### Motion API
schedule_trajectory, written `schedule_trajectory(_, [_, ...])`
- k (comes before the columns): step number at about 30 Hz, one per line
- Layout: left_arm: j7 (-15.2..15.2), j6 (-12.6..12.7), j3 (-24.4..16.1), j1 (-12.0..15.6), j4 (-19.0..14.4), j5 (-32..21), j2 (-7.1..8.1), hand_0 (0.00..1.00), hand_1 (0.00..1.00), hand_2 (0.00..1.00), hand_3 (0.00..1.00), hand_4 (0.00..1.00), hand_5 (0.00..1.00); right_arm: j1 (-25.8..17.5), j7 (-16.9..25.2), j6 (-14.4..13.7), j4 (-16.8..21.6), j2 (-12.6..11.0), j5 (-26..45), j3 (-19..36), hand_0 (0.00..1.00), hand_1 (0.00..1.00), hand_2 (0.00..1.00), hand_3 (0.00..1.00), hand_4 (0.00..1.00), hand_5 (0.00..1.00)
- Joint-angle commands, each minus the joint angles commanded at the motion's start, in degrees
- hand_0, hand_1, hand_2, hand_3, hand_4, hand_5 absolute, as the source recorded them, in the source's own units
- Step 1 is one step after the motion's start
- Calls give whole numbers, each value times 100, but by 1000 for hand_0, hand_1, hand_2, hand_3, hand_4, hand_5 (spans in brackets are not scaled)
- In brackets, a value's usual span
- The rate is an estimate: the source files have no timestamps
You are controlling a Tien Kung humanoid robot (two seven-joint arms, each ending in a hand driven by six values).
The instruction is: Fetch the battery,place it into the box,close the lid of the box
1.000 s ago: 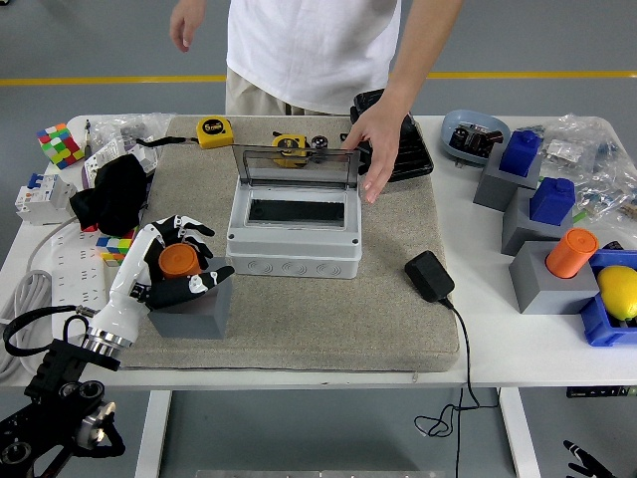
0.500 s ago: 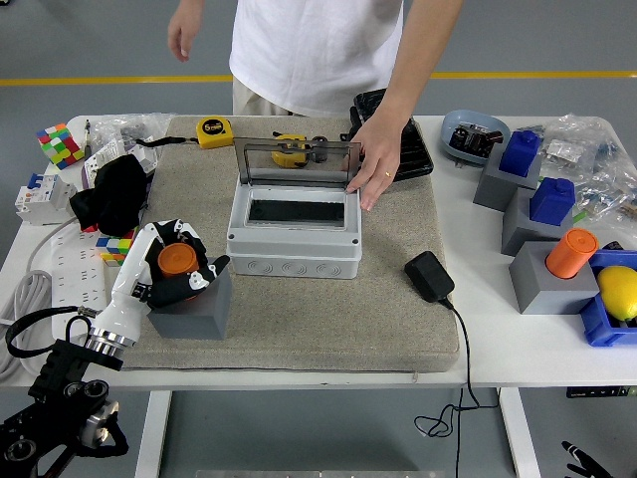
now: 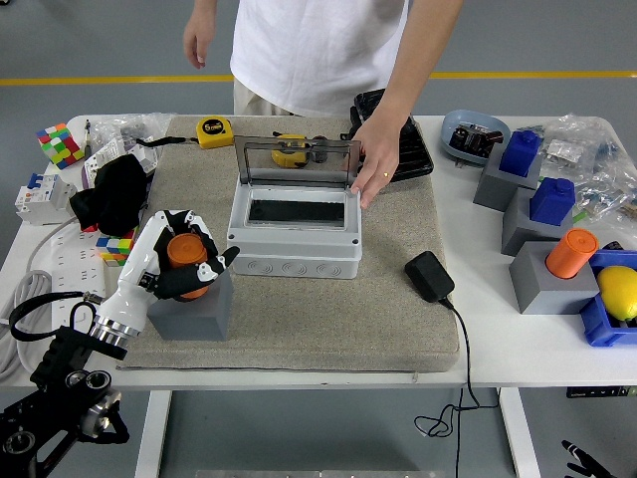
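Observation:
An orange cylindrical battery (image 3: pixel 183 249) stands in my left hand (image 3: pixel 181 271), whose fingers are curled around it just above the grey holder block (image 3: pixel 195 311) at the mat's front left. The grey box (image 3: pixel 294 249) sits mid-mat, to the right of the hand, with its inside showing. A person's hand (image 3: pixel 375 151) holds the clear lid (image 3: pixel 296 162) upright by its right corner. Only a black sliver of my right arm (image 3: pixel 582 459) shows at the bottom right corner.
A black power adapter (image 3: pixel 429 275) with its cord lies right of the box. A second orange battery (image 3: pixel 570 253) on a grey block, blue blocks and a lemon (image 3: pixel 618 292) crowd the right side. A yellow tape measure (image 3: pixel 213 130) and black tray (image 3: pixel 402 159) lie behind the box.
My left hand has closed round the orange battery and raised it slightly, shifting a little right. The person's hand tipped the lid slightly further back and stays on it.

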Motion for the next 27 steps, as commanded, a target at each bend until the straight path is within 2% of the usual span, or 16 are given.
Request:
schedule_trajectory(4, [11,-43,-13,-210,-194,289,112,30,68,228,262,710,2,6,-2,-7,0,-9,36,-39,643,691,662,560,931,469])
schedule_trajectory(8, [397,-131,80,-535,-350,795,226,29,68,226,262,719,2,-17,-29,-17,0,-13,-6,12,643,691,661,560,930,469])
schedule_trajectory(10, [603,-117,219,-793,-373,1026,278,29,68,226,262,719,2,-29,-39,-23,0,-11,-25,40,643,691,661,560,930,469])
schedule_trajectory(13, [848,-70,399,-1094,-356,1113,304,29,68,226,262,719,2,-39,-36,-29,0,-4,-13,38,643,691,661,560,930,469])
schedule_trajectory(14, [992,26,568,-1302,-289,1129,291,26,68,226,263,717,2,-43,-29,-35,0,4,7,24,643,691,660,559,930,467])
schedule_trajectory(20, [1407,145,1244,-2131,54,1675,160,26,68,226,263,717,2,-57,-7,-52,0,34,87,-51,643,691,660,559,930,467])
schedule_trajectory(25, [2103,166,1759,-2719,364,2273,-51,26,71,228,267,722,2,-42,-18,-67,0,43,107,-77,642,691,661,559,929,465])
schedule_trajectory(27, [2205,207,1931,-2898,515,2438,-154,29,72,234,280,746,2,-37,-12,-71,0,41,150,-118,643,691,661,558,927,464])
